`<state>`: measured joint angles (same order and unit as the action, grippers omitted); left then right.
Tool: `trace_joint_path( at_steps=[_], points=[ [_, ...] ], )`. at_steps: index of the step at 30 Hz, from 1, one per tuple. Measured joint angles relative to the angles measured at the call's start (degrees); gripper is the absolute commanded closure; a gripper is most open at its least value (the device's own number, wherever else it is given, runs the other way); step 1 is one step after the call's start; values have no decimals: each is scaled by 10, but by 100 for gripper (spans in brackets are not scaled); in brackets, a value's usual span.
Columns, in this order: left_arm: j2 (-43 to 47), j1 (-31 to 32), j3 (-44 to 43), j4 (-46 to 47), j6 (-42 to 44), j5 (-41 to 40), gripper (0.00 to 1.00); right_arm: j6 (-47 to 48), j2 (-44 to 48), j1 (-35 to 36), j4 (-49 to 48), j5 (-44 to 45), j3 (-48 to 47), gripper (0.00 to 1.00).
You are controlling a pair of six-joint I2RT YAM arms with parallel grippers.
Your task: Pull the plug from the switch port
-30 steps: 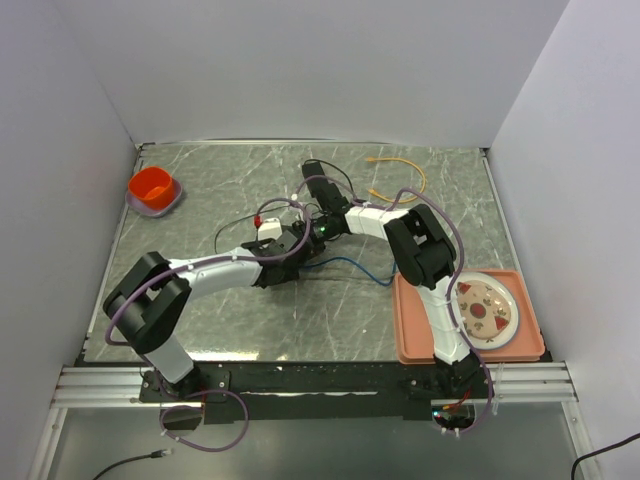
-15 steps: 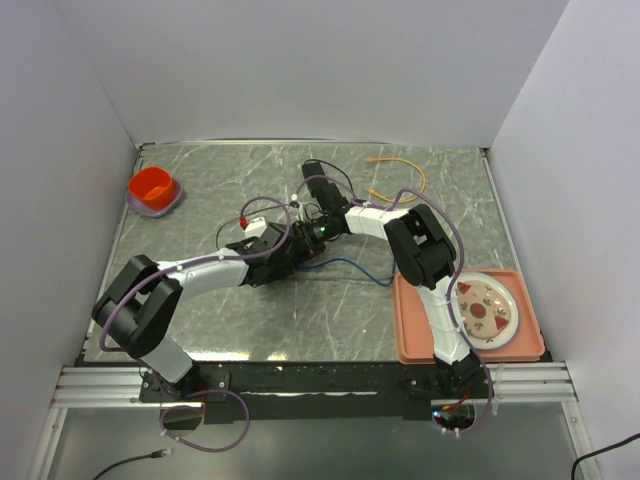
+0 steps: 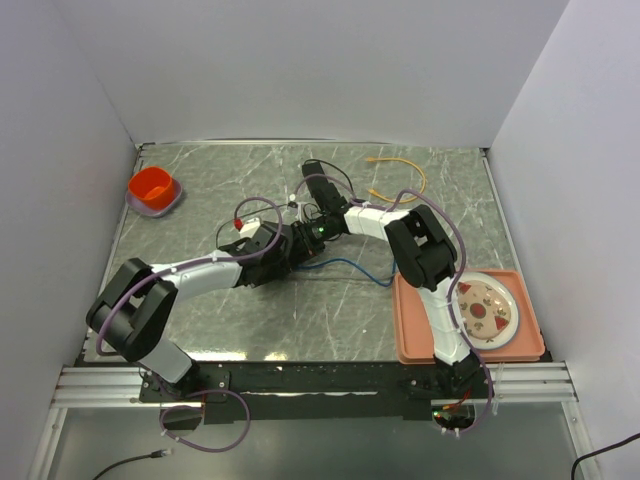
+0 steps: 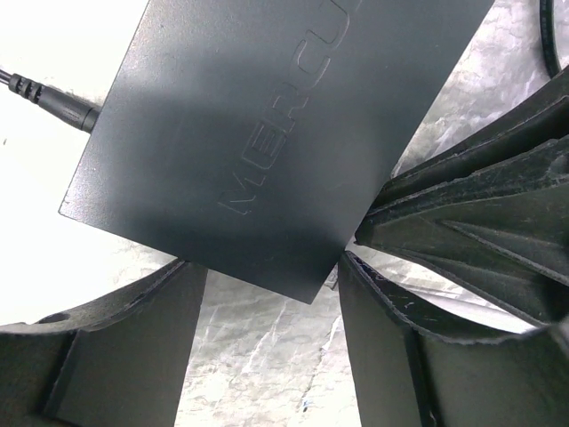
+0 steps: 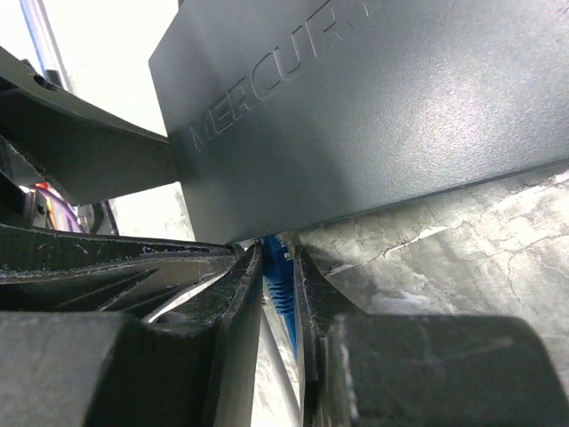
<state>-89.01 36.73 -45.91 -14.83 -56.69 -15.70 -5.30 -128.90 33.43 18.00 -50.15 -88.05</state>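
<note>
While left end effector (image 4: 267,294) straddles switch (image 4: 267,133) corner, right end effector (image 5: 277,276) pinches blue plug (image 5: 277,271)

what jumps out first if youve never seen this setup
Both arms meet over the middle of the marble table, crowding one flat black box marked MERCU. The right gripper has its jaws pinched on a blue plug at the box's edge, while the left gripper straddles a corner with open jaws. An orange bowl sits far left, and a pink tray near right.
</note>
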Motion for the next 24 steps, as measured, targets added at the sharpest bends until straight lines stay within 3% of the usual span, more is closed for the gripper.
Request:
trace_joint_path(
  at_steps=[24],
  points=[
    [15, -17, 21, 26, -1, 6, 34, 7, 53, 3, 26, 43, 64, 100]
  ],
)
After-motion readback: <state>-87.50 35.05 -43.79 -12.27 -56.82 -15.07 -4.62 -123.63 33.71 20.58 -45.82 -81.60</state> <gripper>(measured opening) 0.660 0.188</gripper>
